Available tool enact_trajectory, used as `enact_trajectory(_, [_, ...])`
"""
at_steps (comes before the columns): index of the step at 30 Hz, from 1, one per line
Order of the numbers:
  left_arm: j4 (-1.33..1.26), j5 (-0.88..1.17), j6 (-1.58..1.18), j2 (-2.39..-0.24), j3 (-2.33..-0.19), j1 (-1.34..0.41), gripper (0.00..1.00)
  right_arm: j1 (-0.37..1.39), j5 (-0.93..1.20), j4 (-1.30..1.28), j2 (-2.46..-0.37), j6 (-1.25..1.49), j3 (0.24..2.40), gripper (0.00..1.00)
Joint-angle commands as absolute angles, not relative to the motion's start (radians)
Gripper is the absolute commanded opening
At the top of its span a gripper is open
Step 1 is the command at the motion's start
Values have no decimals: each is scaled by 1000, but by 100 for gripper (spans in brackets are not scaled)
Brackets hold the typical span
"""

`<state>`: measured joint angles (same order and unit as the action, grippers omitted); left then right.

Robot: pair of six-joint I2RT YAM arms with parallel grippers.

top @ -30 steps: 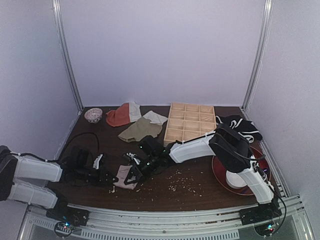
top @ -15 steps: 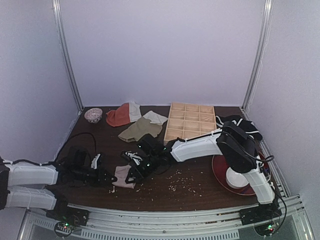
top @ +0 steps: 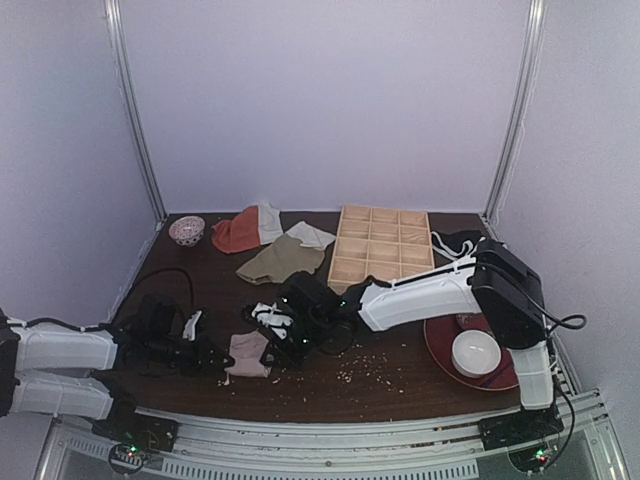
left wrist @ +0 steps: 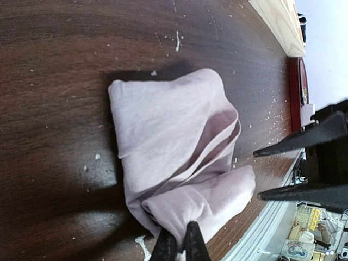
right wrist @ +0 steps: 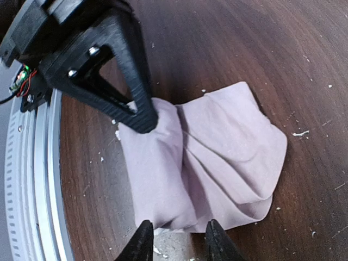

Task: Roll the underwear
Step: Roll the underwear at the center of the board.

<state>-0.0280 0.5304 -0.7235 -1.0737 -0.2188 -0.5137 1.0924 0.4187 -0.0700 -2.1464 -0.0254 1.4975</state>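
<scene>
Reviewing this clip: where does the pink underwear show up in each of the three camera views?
Top external: the underwear lies bunched low in the picture, left of centre.
Left wrist: the underwear fills mid-frame and reaches down to the bottom edge.
Right wrist: the underwear sits at centre, spreading right.
Shared landmark: the left pincer, shut on the cloth's edge; bottom centre in the left wrist view, upper left in the right wrist view.

Mauve-pink fabric underwear (top: 250, 353) on dark wooden table (top: 400, 385), between left gripper (left wrist: 178, 229) and right gripper (right wrist: 179, 224); wooden compartment tray (top: 380, 245) behind.
</scene>
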Motion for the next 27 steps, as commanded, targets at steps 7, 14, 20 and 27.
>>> enact_trajectory(7, [-42,520,-734,-1088,-215,-528,0,1209,169,159,-2072,-278,1359,41])
enact_trajectory(14, [-39,519,-735,-1085,-215,-528,0,1226,136,234,-2080,-337,1358,42])
enact_trajectory(20, [-38,521,-735,-1085,-214,-529,0,1241,62,175,-2109,-350,1419,43])
enact_trajectory(27, [-43,520,-738,-1086,-216,-529,0,1241,75,149,-2057,-321,1344,41])
